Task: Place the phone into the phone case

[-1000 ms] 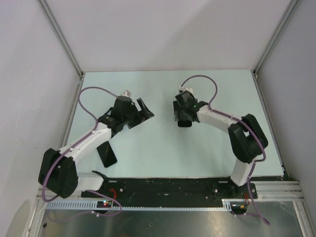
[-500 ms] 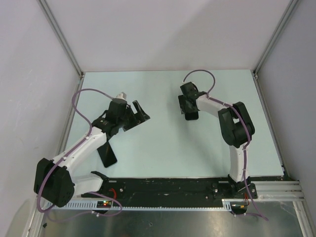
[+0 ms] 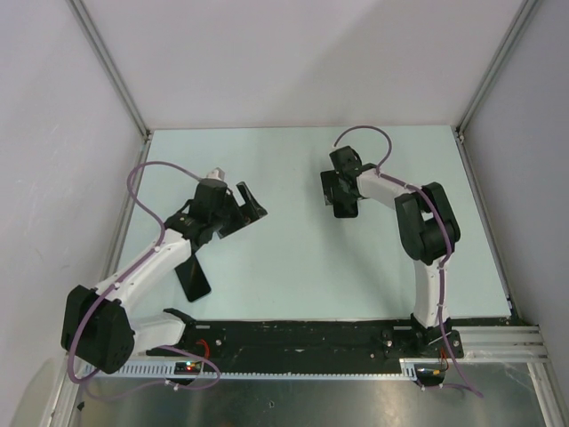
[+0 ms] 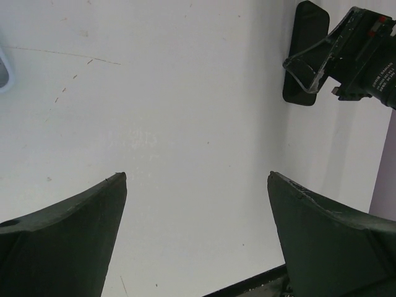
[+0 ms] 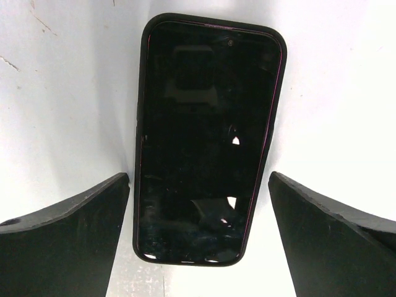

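Note:
The phone [image 5: 207, 136] is a black slab lying flat on the pale table, seen in the top view [image 3: 343, 212] below my right wrist. My right gripper [image 5: 199, 176] is open and hangs over the phone's near end with one finger on each side, not touching it; in the top view it is right of centre [image 3: 342, 199]. My left gripper [image 4: 197, 175] is open and empty over bare table [image 3: 252, 203]. A pale-blue rounded rim [image 4: 4, 69] at the left edge of the left wrist view looks like a corner of the phone case; the rest is out of view.
A plain black slab [image 3: 194, 278] lies on the table partly under my left forearm. The left wrist view shows the phone [image 4: 306, 43] and the right gripper's body [image 4: 359, 49] at top right. A black rail [image 3: 302, 334] runs along the near edge, and grey walls enclose the table.
The right arm's elbow has swung inward and its gripper has shifted slightly right and toward the far side, above the phone. The left gripper has drawn back a little to the left. Both stay open.

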Tool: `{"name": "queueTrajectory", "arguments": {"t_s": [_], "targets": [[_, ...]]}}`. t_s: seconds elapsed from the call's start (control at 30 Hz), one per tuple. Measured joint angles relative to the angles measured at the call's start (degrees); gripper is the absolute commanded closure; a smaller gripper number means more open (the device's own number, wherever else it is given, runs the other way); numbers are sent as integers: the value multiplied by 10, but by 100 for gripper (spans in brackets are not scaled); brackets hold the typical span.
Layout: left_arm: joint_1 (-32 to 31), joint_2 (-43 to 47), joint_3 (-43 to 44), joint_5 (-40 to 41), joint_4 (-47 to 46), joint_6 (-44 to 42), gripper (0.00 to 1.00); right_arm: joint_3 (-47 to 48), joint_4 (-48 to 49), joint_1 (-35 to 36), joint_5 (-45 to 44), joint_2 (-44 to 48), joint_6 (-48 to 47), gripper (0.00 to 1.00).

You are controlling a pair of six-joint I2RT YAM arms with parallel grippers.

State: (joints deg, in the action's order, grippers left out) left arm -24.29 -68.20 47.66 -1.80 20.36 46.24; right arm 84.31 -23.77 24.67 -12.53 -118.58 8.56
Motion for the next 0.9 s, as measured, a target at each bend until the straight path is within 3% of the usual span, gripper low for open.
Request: {"name": "queueTrajectory", "arguments": {"t_s": [0.3, 0.43, 0.63, 0.9], "targets": [[21, 1, -1, 17, 5, 1, 11, -1, -24, -8, -5, 23, 16, 1], [59, 5, -12, 33, 12, 3, 17, -12, -36, -10, -12, 90, 40, 0], [121, 3, -32, 63, 33, 8, 19, -34, -30, -8, -12, 199, 66, 0], [149, -31, -40, 92, 47, 2, 25, -76, -17, 7, 3, 187, 75, 1]]}}
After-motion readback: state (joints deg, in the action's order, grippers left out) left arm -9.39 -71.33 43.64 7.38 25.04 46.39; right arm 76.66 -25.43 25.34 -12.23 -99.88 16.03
